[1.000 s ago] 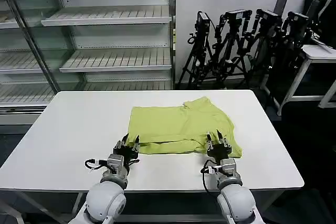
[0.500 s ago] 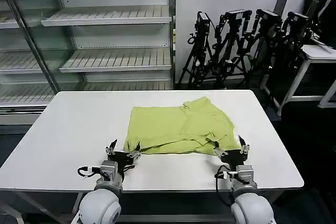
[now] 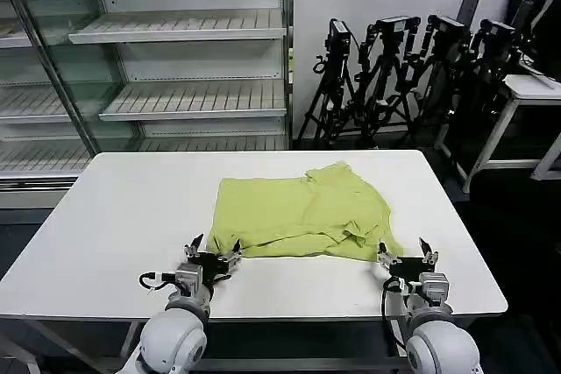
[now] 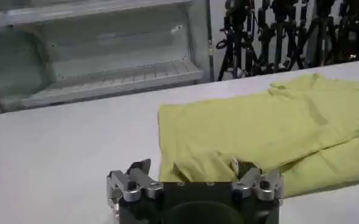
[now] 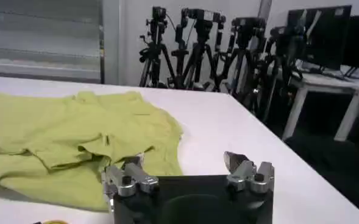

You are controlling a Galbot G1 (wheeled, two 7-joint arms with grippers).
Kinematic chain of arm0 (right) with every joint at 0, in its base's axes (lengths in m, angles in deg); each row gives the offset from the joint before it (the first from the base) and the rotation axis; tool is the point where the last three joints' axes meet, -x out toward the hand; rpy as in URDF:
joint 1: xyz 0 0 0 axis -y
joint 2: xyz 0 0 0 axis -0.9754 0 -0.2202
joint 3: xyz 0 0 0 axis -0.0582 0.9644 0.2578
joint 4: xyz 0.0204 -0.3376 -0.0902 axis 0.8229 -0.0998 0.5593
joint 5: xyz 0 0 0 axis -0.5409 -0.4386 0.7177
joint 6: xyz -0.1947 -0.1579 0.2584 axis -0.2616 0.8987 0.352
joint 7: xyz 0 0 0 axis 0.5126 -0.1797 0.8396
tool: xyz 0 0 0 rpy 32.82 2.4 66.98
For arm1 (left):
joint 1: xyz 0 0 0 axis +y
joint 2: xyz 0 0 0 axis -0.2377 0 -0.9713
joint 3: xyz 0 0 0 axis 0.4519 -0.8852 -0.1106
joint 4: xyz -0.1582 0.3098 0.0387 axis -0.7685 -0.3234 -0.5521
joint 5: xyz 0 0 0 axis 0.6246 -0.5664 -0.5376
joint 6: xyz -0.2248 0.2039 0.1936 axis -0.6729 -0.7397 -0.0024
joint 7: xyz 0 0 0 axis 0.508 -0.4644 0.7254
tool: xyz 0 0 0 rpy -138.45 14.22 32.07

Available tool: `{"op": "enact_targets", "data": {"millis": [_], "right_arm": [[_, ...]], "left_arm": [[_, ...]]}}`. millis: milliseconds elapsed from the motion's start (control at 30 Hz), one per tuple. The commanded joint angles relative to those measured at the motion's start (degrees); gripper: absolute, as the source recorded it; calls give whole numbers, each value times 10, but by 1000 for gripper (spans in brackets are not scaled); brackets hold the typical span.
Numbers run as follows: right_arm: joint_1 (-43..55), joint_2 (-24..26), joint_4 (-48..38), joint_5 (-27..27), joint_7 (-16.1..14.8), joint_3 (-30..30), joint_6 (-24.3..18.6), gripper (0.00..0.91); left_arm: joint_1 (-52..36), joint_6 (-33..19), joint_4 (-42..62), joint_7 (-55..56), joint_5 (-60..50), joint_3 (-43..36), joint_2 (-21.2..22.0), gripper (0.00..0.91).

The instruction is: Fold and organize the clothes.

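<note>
While both arms sit low at the near edge, head view has the lime T-shirt (image 3: 302,219) lying partly folded on the white counter (image 3: 123,216), a bit right of centre. Its near hem is doubled over and rumpled, and a sleeve pokes out at 12 o'clock of the shirt. Left gripper (image 3: 211,257) sits at the shirt's 7 o'clock corner, jaws spread, just short of the fabric, holding nothing. Right gripper (image 3: 408,257) sits at the shirt's 5 o'clock corner, just off the cloth edge, jaws spread, empty. Shelving rack (image 3: 166,59) stands behind the counter at 11 o'clock, a cluster of tripods (image 3: 403,67) at 1 o'clock.

Left wrist view: left gripper (image 4: 191,176) has its jaws wide apart, with the shirt's (image 4: 264,128) near-left corner just ahead of them. One fingertip (image 4: 243,168) overlaps the hem in the picture; can't tell if it touches. The folded edge runs across in front, and bare counter (image 4: 57,158) lies to the other side.

Right wrist view: right gripper (image 5: 188,167) has its jaws wide apart with nothing between them. The shirt (image 5: 75,140) lies ahead and to one side, its layered rumpled hem near one fingertip (image 5: 133,163). The other fingertip (image 5: 235,161) is over bare counter (image 5: 228,131).
</note>
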Motion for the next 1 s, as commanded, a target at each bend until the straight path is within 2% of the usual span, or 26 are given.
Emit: {"op": "enact_targets", "data": {"millis": [33,100,133,167,200,233,267,300,333,733,1000], "right_arm": [[3,0,-11,26,14,4,12,907],[3,1,-14,29,15,9,12,907],[4,1,-16,30,15,11,12,907],[5,0,-19,31,16,13,11,816],[5,0,-21,31,18,15,11,514],[6,0,-21,33,19,16,11,272],[7,-1,-22,34,21,17,11,181],[7,-1,-23,36,23,17,11,50],[8,-1,-23,37,24,18,11,0],[11,-4,-21,35,29,27,11,0],[-27,3,27,34,27,20,11,0]], "left_arm": [[-29,0,36,1,8,-9,-2,181],[-29,0,38,0,9,-10,-3,60],[-28,0,38,-1,14,-10,-4,50],[-27,0,37,-1,19,-9,-5,40],[-26,0,37,0,25,-9,-5,40],[-25,0,36,0,30,-8,-5,40],[-24,0,36,0,33,-7,-6,40],[-23,0,36,0,35,-7,-6,40],[-22,0,36,0,37,-6,-7,40],[-9,0,23,1,46,1,-19,40],[31,0,-34,5,42,14,-30,40]]}}
